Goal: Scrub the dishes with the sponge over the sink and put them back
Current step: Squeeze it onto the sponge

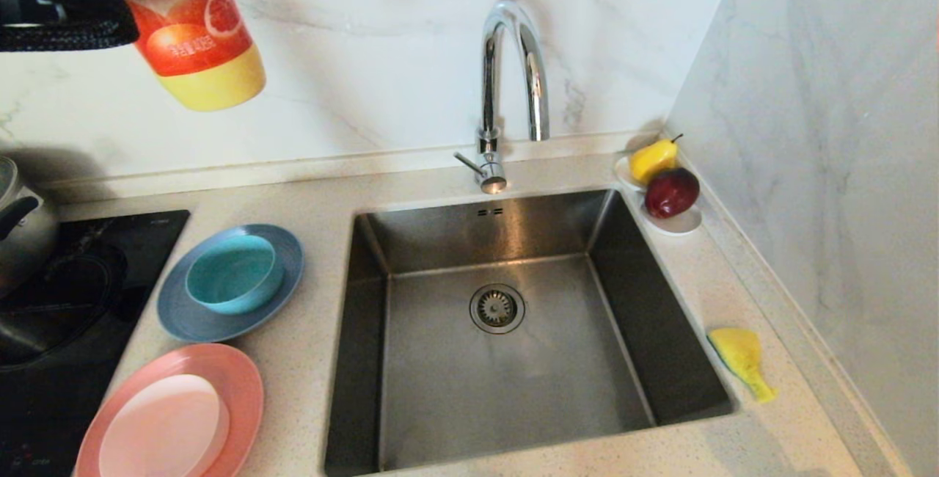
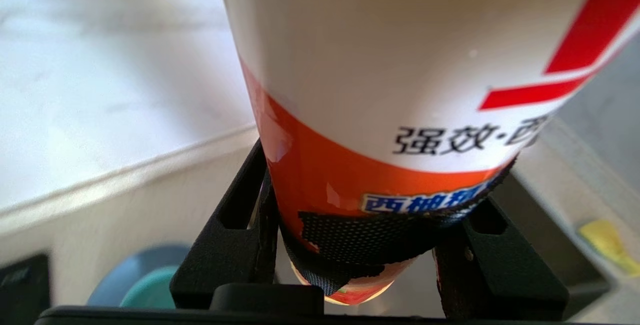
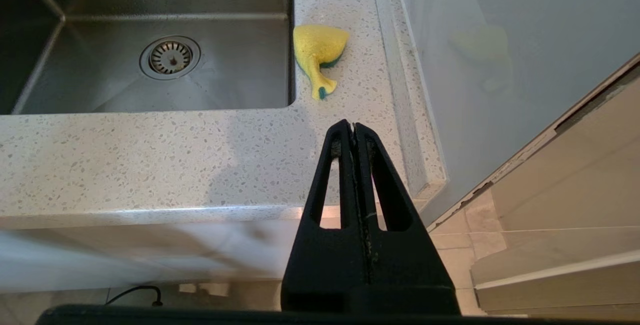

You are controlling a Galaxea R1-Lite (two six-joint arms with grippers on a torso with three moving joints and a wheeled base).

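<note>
My left claw (image 2: 367, 260) grips the soap bottle (image 1: 198, 40) high above the desk (image 1: 323, 198); right claw (image 3: 354, 127) shut, idle. Dishes unwashed beside the sink (image 1: 506, 359); sponge (image 1: 741, 359) lies right. Next, dispensing soap.

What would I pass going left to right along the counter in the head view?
Black cooktop → grey-blue plate holding the teal bowl → sink → yellow sponge.
</note>
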